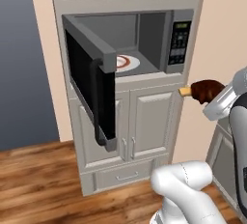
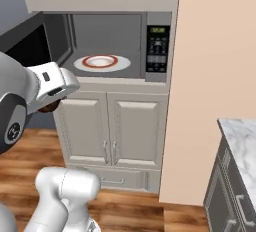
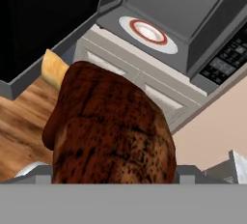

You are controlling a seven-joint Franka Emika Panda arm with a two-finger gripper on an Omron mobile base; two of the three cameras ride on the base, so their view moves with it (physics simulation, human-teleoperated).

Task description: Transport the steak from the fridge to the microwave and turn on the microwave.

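the gripper (image 1: pixel 206 92) is clamped on the steak (image 1: pixel 206 89), a lumpy reddish-brown cut with a charred, mottled surface and what looks like a pale tan bone end. it hangs below and to the right of the microwave (image 1: pixel 144 39), whose glossy black door stands open. inside, a round white plate (image 2: pixel 101 62) with a red ring lies on the smooth grey floor.

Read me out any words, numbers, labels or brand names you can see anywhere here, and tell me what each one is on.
None can be read.
Small green display atop the button panel of the wide grey built-in microwave: lit, its characters too blurred to read.
Dark buttons below that display: pale marks, too small to read.
White cabinet doors, round white plate with a red ring, dark reddish-brown steak: no text.
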